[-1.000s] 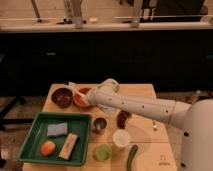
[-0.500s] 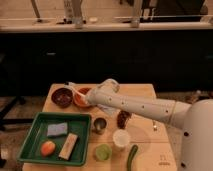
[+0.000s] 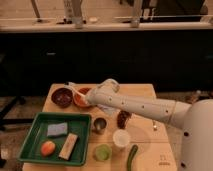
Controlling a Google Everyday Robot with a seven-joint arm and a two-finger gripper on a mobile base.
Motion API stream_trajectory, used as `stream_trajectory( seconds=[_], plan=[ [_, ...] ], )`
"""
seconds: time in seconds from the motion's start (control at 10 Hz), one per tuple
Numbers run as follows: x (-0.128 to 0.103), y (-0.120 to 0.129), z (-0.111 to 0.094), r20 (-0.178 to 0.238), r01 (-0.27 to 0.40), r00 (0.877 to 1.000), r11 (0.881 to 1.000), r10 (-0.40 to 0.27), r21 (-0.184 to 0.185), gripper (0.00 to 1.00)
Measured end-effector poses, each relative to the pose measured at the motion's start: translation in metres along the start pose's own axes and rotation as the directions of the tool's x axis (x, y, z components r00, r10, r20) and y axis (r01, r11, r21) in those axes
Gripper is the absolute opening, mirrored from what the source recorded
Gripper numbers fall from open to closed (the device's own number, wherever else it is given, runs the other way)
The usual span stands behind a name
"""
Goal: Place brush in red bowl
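Observation:
The red bowl [image 3: 80,98] sits at the back left of the wooden table [image 3: 140,92], right of a dark brown bowl [image 3: 62,97]. The brush [image 3: 75,89], a thin pale stick with a white end, slants up-left over the red bowl's rim. My gripper [image 3: 88,98] is at the end of the white arm [image 3: 135,106], which reaches in from the right. The gripper is over the red bowl's right side, at the brush's lower end. The wrist hides most of the gripper.
A green tray [image 3: 30,145] at front left holds a blue sponge [image 3: 57,129], an orange fruit [image 3: 48,148] and a wooden block [image 3: 68,146]. A metal cup [image 3: 100,125], white cup [image 3: 120,138], green cup [image 3: 103,152], green vegetable [image 3: 132,156] and dark reddish item [image 3: 123,119] stand nearby.

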Motion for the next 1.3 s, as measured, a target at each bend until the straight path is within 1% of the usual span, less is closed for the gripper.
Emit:
stream_trajectory(
  seconds=[0.7,0.8,0.9,1.3],
  plan=[
    [0.0,0.0,0.0,0.002,0.0,1.0,1.0,0.0,0.001,0.0],
    [0.0,-0.001,0.002,0.007,-0.009,1.0,1.0,0.009,0.002,0.0],
    [0.002,-0.008,0.008,0.015,-0.029,0.999,1.0,0.029,0.006,0.0],
    [0.005,-0.021,0.021,0.024,-0.062,0.998,0.998,0.061,0.011,0.0]
  ],
)
